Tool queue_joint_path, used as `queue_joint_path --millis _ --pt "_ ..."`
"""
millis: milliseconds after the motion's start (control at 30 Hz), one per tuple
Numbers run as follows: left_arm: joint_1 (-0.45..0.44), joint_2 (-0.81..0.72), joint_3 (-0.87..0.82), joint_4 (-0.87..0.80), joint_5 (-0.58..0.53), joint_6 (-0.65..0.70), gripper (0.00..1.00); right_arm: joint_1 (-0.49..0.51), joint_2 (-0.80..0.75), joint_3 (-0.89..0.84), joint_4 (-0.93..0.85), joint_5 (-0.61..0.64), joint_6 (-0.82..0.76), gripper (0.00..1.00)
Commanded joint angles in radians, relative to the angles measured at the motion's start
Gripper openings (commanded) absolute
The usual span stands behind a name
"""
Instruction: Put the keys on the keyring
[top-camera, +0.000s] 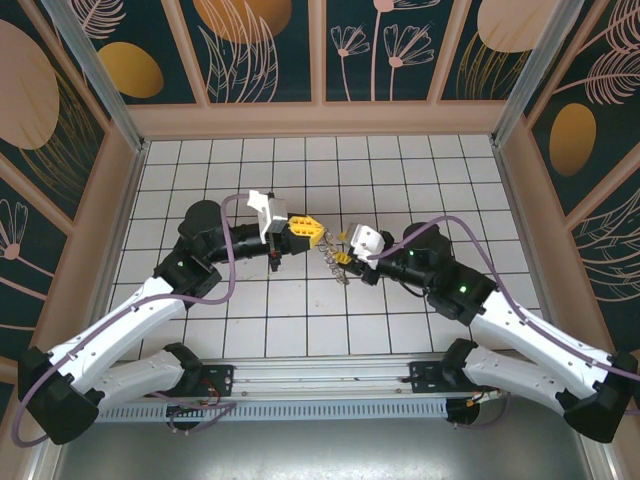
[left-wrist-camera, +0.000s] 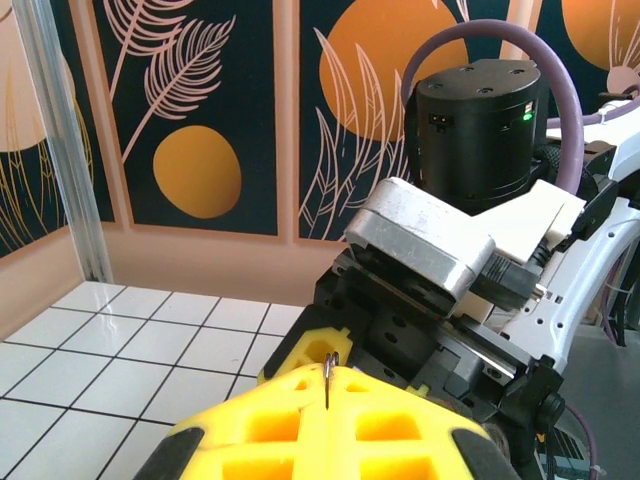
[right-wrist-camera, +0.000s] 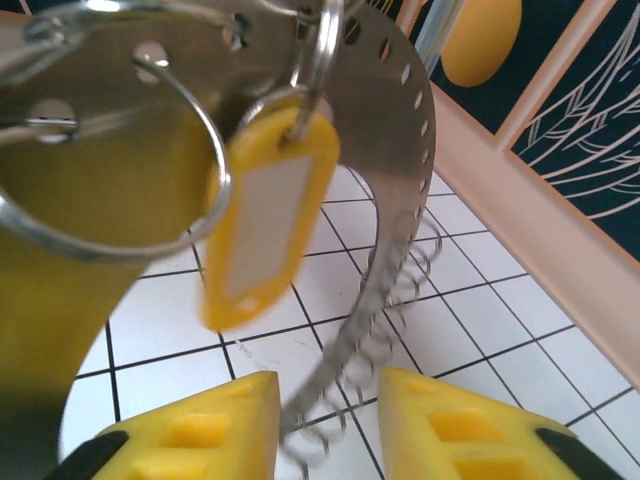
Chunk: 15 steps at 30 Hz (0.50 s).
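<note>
One keyring, one yellow key tag and two arms. Both arms reach in over the middle of the tiled bench, elbows out, and their grippers nearly meet.

The left gripper is pressed together on a thin metal edge, apparently the keyring's. The keyring hangs above the bench between the grippers, its wire loops trailing down.

The right gripper stands apart, one finger on each side of the perforated strip. The key tag dangles from a wire ring just left of that strip.
</note>
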Motion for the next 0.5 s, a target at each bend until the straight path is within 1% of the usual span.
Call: queue_joint_path --millis 0,100,167,233,367,467 --pt "-0.006 -0.022 0.045 0.003 0.010 0.034 0.00 -0.013 -0.044 -0.010 -0.002 0.052 0.044 0.34" --pt "-0.006 -0.020 0.052 -0.012 0.028 0.044 0.00 -0.043 -0.063 0.001 -0.004 0.069 0.071 0.33" --pt "-0.006 -0.019 0.053 -0.013 0.045 0.045 0.00 -0.076 -0.079 0.012 0.006 0.018 0.085 0.34" --pt "-0.006 -0.012 0.059 -0.023 0.068 0.045 0.00 -0.106 -0.094 0.023 0.026 -0.066 0.100 0.33" --pt "-0.007 -0.004 0.066 -0.037 0.103 0.047 0.00 -0.149 -0.101 0.039 0.084 -0.289 0.122 0.33" --pt "-0.007 0.001 0.074 -0.061 0.117 0.053 0.00 -0.154 -0.085 0.051 0.113 -0.372 0.131 0.33"
